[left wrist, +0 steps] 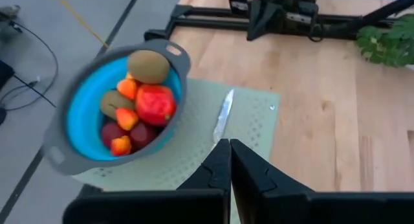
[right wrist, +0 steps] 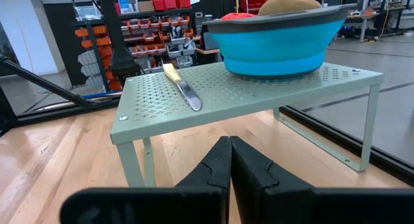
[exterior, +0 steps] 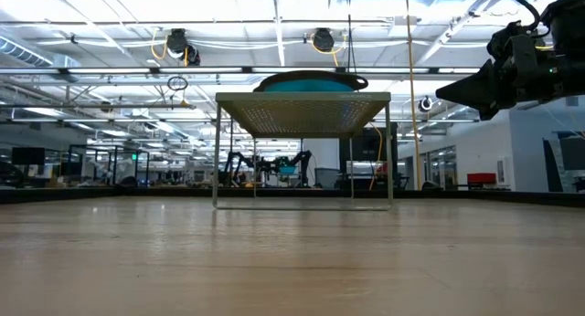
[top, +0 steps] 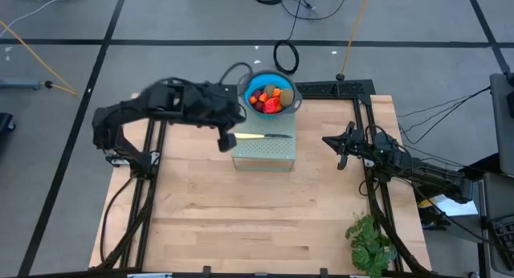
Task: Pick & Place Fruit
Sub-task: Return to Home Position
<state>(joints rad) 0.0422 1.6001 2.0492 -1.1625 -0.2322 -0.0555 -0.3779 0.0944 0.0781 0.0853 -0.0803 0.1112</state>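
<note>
The fruit [top: 268, 97] is piled in a blue bowl with a grey rim [top: 287, 84] that stands on the far part of a pale green perforated shelf [top: 265, 153]. The left wrist view shows a brownish-olive oval [left wrist: 149, 65], a red round piece [left wrist: 155, 104], small orange pieces [left wrist: 127, 88] and dark red ones [left wrist: 141, 133]. My left gripper [top: 227, 141] [left wrist: 229, 156] is shut and hangs above the shelf's left edge, beside the bowl. My right gripper [top: 341, 146] [right wrist: 229, 153] is shut, to the right of the shelf, pointing at it.
A slim knife [top: 261, 136] [left wrist: 222, 115] lies on the shelf just near of the bowl. A leafy green plant [top: 369, 242] sits at the table's near right corner. The shelf stands on thin legs [exterior: 216, 156] with open space under it. Bare wood lies near of the shelf.
</note>
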